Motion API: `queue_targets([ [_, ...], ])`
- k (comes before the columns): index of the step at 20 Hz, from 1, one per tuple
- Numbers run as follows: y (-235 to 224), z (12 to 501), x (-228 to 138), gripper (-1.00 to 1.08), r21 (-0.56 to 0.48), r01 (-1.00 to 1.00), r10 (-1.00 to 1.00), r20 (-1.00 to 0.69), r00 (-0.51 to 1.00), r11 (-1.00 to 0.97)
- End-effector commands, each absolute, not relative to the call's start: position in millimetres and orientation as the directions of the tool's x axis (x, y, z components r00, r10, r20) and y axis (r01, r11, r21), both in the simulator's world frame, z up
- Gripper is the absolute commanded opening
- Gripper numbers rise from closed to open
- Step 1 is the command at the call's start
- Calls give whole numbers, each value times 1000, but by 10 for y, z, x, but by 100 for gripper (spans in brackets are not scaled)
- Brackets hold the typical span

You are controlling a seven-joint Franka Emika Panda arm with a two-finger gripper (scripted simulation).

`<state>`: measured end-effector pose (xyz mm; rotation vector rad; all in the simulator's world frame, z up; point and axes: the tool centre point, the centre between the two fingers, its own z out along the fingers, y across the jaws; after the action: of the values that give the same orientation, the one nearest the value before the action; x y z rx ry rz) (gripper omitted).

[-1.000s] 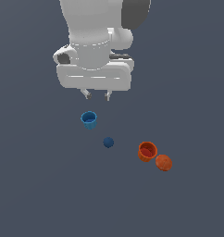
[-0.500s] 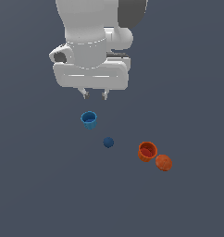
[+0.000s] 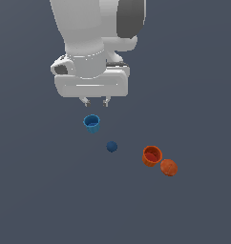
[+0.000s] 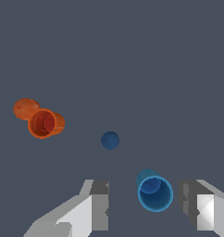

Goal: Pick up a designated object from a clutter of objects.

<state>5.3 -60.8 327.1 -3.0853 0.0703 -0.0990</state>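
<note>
The bright blue cup [image 3: 91, 123] stands upright on the grey floor, mouth up. My gripper [image 3: 95, 101] hangs just above and behind it, open and empty. In the wrist view the blue cup [image 4: 154, 191] lies between my two fingers, nearer one of them, and my gripper [image 4: 146, 208] is spread wide. The dark blue ball [image 3: 111, 146] [image 4: 110, 140] sits a little beyond the cup. The orange-red cup [image 3: 152, 156] [image 4: 45, 123] and the orange ball [image 3: 169, 167] [image 4: 25, 108] sit together, touching or nearly so, at the exterior view's right.
The grey floor [image 3: 36, 190] stretches flat all around the four items. The white arm and hand body [image 3: 91, 81] fill the upper middle of the exterior view.
The gripper has moved a little toward the exterior view's left and slightly down in the picture, staying open. The four items have not moved.
</note>
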Motion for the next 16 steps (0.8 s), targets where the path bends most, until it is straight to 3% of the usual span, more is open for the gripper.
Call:
queue_targets([
  [1, -641, 3182, 44, 28, -63, -13, -17, 64, 998, -998],
  [16, -911, 2521, -88, 28, -113, 212, 202, 98, 975, -971],
])
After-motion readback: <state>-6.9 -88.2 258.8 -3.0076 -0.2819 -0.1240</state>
